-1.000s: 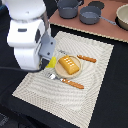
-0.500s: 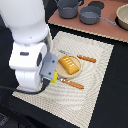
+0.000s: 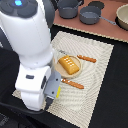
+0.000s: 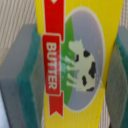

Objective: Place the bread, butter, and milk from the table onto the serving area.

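Right, the gripper (image 4: 64, 70) sits low over the near-left part of the serving area (image 3: 97, 75), its two grey-and-green pads (image 4: 22, 85) standing on either side of the butter (image 4: 75, 55). In the wrist view the yellow box fills the gap between them, its red "BUTTER" ribbon and cow picture facing the camera; whether the pads press its sides or stand a hair clear, I cannot tell. In the exterior view the big white arm (image 3: 32, 55) hides most of this, with just a sliver of yellow butter (image 3: 58, 92) peeking out beside the hand. The striped cloth shows under the box. Further along the cloth, the bread (image 3: 69, 64) lies on a plate (image 3: 56, 61), two orange-handled utensils (image 3: 75, 83) near it. Far across the scene, dark pots (image 3: 90, 15) stand on a pinkish board (image 3: 107, 27). The milk is nowhere to be seen.
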